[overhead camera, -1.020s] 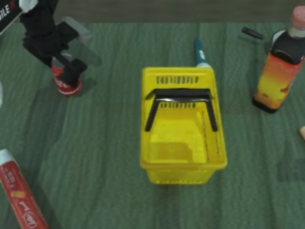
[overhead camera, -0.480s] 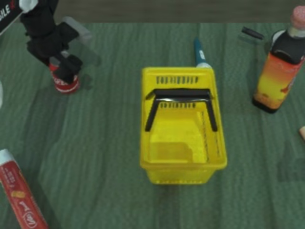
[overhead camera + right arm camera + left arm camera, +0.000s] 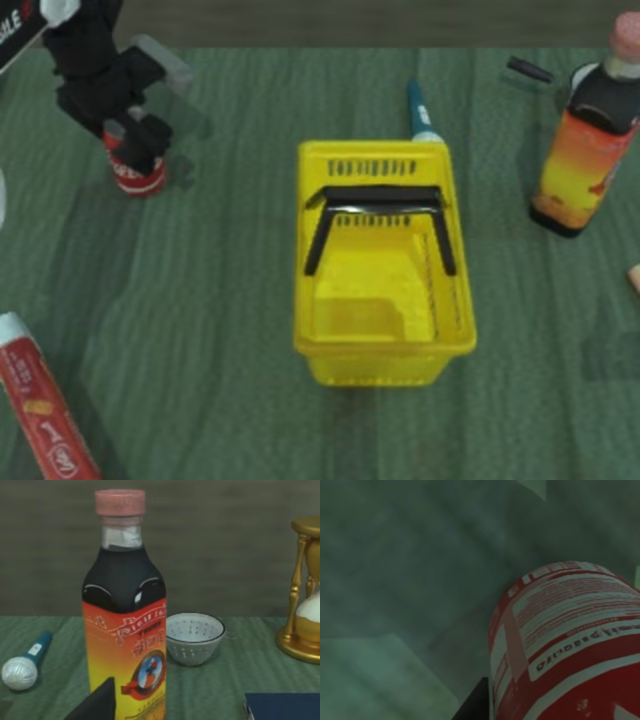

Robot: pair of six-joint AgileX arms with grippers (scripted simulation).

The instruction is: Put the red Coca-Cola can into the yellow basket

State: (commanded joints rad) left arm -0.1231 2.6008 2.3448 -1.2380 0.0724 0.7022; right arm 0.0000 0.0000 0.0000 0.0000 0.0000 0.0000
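The left gripper (image 3: 140, 140) is closing around the small red cylindrical Coca-Cola can (image 3: 138, 175) at the table's far left — the grasp step. Next it needs lifting clear and carrying right, over the bright yellow slotted plastic basket (image 3: 385, 350), well apart.

The red Coca-Cola can (image 3: 140, 176) is showing white lettering. The yellow basket (image 3: 383, 355) is wearing black handles, and the table (image 3: 220, 330) is showing streaked green.
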